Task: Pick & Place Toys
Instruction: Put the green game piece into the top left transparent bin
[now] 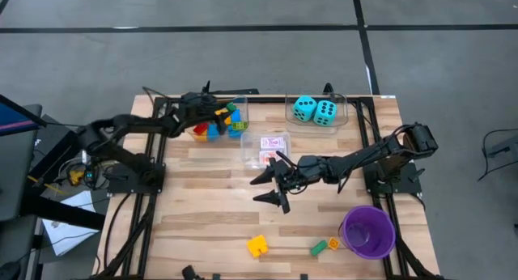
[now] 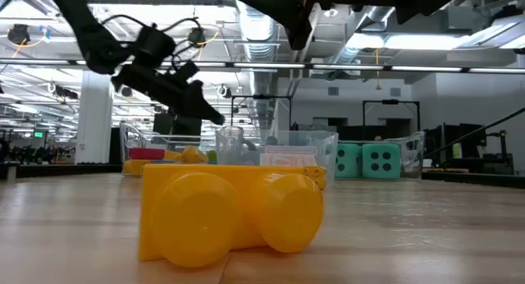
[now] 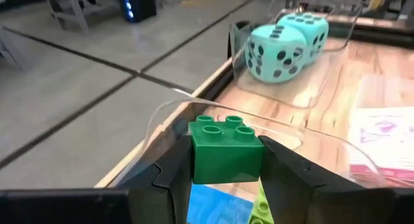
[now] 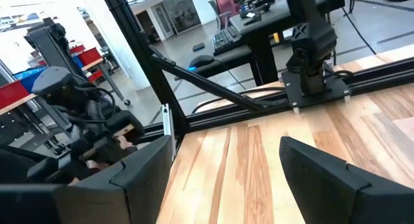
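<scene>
Left end effector (image 3: 226,175): clamped on a small green plastic building brick (image 3: 226,149), studs up, one dark finger on each side face.
Where it hangs: over the clear plastic bin (image 1: 240,110) at the far left of the wooden bench (image 1: 210,215), the one already holding a heap of small coloured bricks (image 1: 214,128); blue and lime bricks show directly beneath the held brick.
Key relation: the bin's contents lie straight below the green brick, so my judgement is that the drop needs only a release, perhaps after a slight lowering; no sideways travel.
Right end effector (image 1: 273,185): fingers spread wide, holding nothing, raised above the bench centre, just beside the shallow clear tray with red-and-white card packs (image 1: 273,147).
Loose toys: a yellow two-stud plastic brick (image 1: 258,246) and a small green-and-orange brick pair (image 1: 324,246) lie at the near edge, the pair just beside the purple plastic cup (image 1: 368,231).
Nearer arm: the right; both strays lie toward the near edge from it.
Yellow brick's long axis: roughly across the bench.
Two turquoise dice with black dots (image 1: 315,111): in their own clear bin, far right.
</scene>
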Motion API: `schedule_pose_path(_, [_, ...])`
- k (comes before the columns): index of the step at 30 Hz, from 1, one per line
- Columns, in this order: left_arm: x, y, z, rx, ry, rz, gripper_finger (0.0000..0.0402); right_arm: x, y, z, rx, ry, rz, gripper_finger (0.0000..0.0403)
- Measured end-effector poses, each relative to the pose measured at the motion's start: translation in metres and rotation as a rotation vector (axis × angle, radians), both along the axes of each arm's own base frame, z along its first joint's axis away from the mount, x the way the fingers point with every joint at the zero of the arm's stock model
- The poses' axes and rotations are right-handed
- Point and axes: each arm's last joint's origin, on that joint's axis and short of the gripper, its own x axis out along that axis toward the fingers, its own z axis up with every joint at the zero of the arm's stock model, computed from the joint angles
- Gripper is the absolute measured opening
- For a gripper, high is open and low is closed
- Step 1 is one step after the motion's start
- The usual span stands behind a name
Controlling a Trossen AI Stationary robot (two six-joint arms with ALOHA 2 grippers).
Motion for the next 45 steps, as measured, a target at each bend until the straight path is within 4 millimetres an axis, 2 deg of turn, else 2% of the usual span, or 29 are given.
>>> schedule_pose_path(6, [0.014, 0.013, -0.005, -0.008, 0.032, 0.043, 0.0143, -0.001, 0.005, -0.001, -0.001, 0.006, 0.016, 0.0276])
schedule_pose_path(17, [0.015, 0.014, -0.009, -0.105, 0.124, 0.056, 0.0143, -0.002, 0.007, 0.0, 0.0, 0.002, 0.019, 0.0276])
schedule_pose_path(40, [0.015, 0.014, -0.01, -0.11, 0.126, 0.057, 0.0144, -0.002, 0.007, 0.0, -0.001, 0.002, 0.016, 0.0276])
schedule_pose_path(45, [0.015, 0.013, -0.009, -0.105, 0.124, 0.053, 0.017, -0.002, 0.007, 0.0, -0.001, 0.003, 0.016, 0.0276])
